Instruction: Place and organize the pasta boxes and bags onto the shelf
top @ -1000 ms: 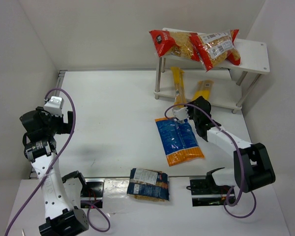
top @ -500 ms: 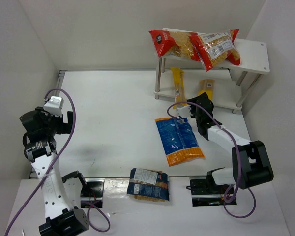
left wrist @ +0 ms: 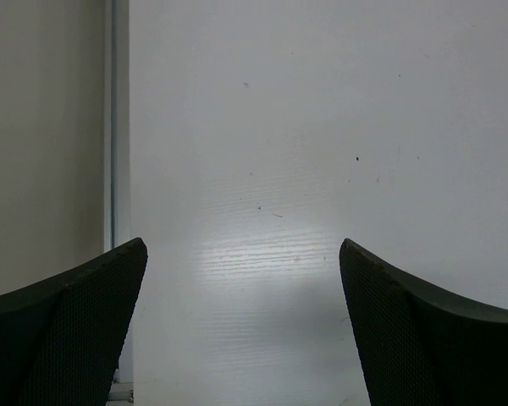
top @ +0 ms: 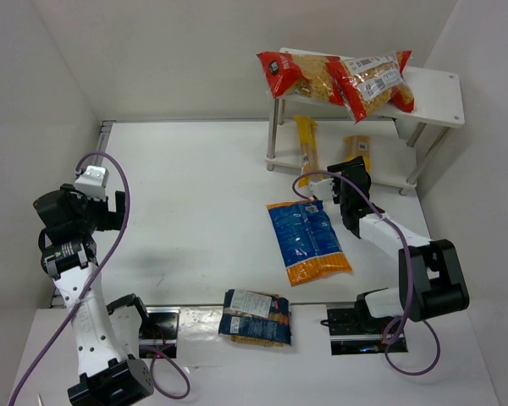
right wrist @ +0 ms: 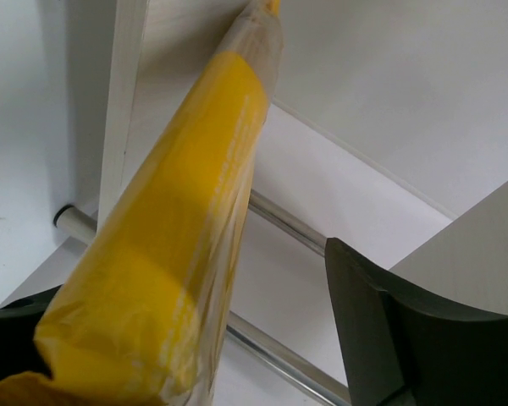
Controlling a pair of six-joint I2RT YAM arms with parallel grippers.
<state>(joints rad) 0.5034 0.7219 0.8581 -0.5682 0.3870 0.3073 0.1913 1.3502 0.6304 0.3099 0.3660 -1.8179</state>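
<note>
The white shelf (top: 436, 95) stands at the back right with two red-ended clear bags (top: 298, 74) (top: 374, 83) on its top board. Two yellow spaghetti packs (top: 306, 145) (top: 358, 145) lie on the lower board, their near ends sticking out. My right gripper (top: 353, 174) is at the near end of the right-hand pack (right wrist: 182, 220), open: the pack rests against the left finger with a gap to the right finger (right wrist: 389, 321). The large blue-and-orange bag (top: 309, 241) lies flat in front of the shelf. The small dark-blue bag (top: 256, 315) lies at the near edge. My left gripper (left wrist: 241, 254) hangs open over bare table.
A silver rail of the shelf (right wrist: 288, 224) runs under the pack close to my right fingers. White walls close in the table on the left, back and right. My left arm (top: 76, 254) stands near the left wall.
My right gripper has opened and let go of the right-hand spaghetti pack after pushing it farther onto the lower board. The left arm has not moved.
</note>
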